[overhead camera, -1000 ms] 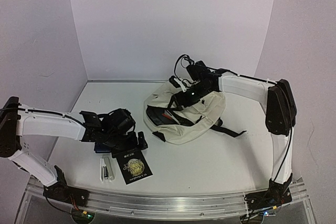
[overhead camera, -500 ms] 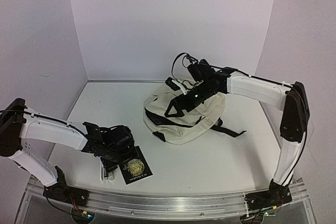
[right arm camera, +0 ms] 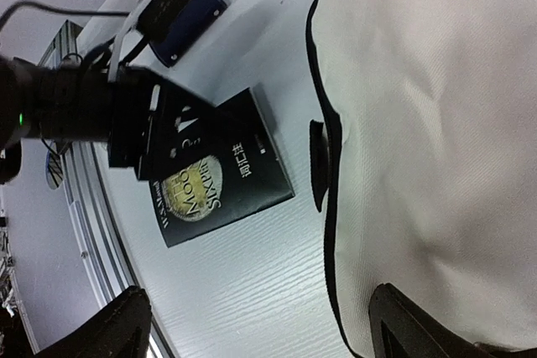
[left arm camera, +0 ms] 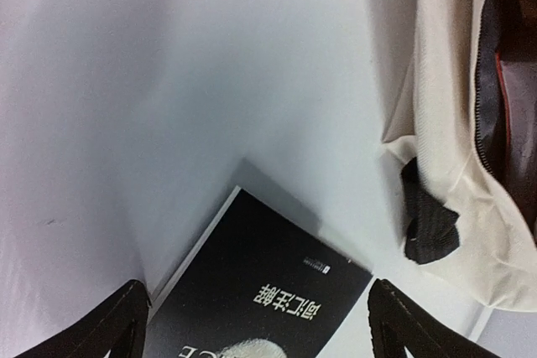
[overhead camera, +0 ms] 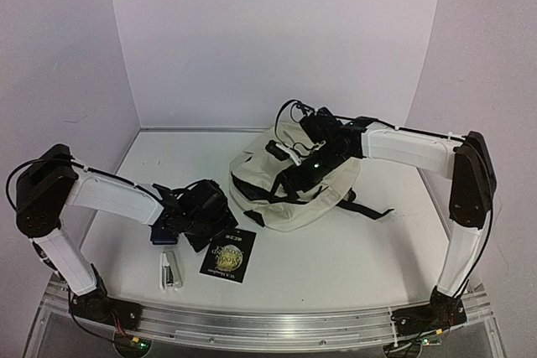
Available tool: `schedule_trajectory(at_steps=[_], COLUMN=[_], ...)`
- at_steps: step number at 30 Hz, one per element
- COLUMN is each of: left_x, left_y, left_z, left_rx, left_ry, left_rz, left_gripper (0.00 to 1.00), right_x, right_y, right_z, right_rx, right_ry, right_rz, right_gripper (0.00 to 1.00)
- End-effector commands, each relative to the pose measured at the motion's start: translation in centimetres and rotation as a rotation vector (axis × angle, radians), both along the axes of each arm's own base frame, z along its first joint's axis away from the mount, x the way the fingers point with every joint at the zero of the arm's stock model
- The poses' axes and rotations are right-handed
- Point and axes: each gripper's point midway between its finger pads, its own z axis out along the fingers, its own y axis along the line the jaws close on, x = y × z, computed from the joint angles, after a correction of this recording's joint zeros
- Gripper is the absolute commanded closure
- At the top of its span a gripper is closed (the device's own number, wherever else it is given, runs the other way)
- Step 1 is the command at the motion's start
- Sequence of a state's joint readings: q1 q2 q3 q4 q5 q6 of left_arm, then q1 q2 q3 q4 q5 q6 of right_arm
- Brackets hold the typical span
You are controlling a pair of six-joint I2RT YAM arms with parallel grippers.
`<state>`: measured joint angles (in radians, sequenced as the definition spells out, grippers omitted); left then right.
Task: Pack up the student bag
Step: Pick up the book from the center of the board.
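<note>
Soft, light and floppy, the student bag (overhead camera: 306, 205) wants pinching at its zipper edge (left arm camera: 481, 81); the left gripper (left arm camera: 256, 324) and right gripper (right arm camera: 260, 324) both gape apart.

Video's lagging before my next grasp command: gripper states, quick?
Left gripper: open, over the black book.
Right gripper: open, over the student bag.

Boxed in by plain pale walls (overhead camera: 268, 39) at left, far and right, faintly lilac. Floored with a matte white tabletop (overhead camera: 352, 257), evenly lit from above, softly shadowed. Edged along the near side with an aluminium rail (overhead camera: 277, 324).
</note>
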<state>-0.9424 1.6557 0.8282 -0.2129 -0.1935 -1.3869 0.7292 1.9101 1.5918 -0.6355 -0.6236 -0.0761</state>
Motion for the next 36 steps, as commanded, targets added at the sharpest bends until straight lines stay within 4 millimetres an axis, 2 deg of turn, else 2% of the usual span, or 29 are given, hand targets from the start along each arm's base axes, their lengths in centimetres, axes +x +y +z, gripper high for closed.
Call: schedule_trajectory(at_steps=[1, 4, 8, 11, 14, 17, 20, 24, 29, 36], left_x=[2.1, 3.0, 2.5, 1.2, -0.4, -1.8, -2.7, -2.9, -2.9, -3.5], left_y=[0.0, -0.3, -0.9, -1.0, 0.1, 1.4, 1.8, 0.7, -0.2, -0.7], left_z=[-2.0, -1.2, 0.1, 0.8, 0.8, 0.8, 0.3, -0.6, -1.8, -1.7], left_rx=[-0.044, -0.052, -0.075, -0.089, -0.074, -0.047, -0.034, -0.043, -0.049, -0.096], left_ry=[0.016, -0.017, -0.038, -0.021, 0.011, 0.041, 0.063, 0.085, 0.115, 0.106], left_rz=[-0.071, -0.114, -0.190, -0.263, -0.295, -0.311, -0.346, -0.413, -0.449, -0.479], left_gripper=[0.16, 0.23, 0.28, 0.29, 0.28, 0.27, 0.26, 0.26, 0.26, 0.29], right_x=[-2.6, -4.7, -7.9, -9.4, -10.4, -10.5, -10.3, -10.5, -9.4, -8.4], right_y=[-0.5, -1.0, -1.2, -0.9, -0.2, 1.0, 2.2, 3.7, 5.2, 5.4], right_z=[1.1, 0.3, -2.1, -4.1, -5.6, -6.4, -7.7, -9.8, -12.2, -15.7], right_rx=[0.042, 0.045, -0.007, -0.055, -0.090, -0.102, -0.104, -0.109, -0.101, -0.135], right_ry=[0.054, 0.117, 0.137, 0.132, 0.119, 0.099, 0.071, 0.055, 0.041, 0.077], right_rz=[0.042, 0.068, 0.131, 0.185, 0.229, 0.233, 0.223, 0.218, 0.144, 0.023], right_gripper=[0.14, 0.19, 0.25, 0.29, 0.34, 0.37, 0.38, 0.45, 0.62, 0.76])
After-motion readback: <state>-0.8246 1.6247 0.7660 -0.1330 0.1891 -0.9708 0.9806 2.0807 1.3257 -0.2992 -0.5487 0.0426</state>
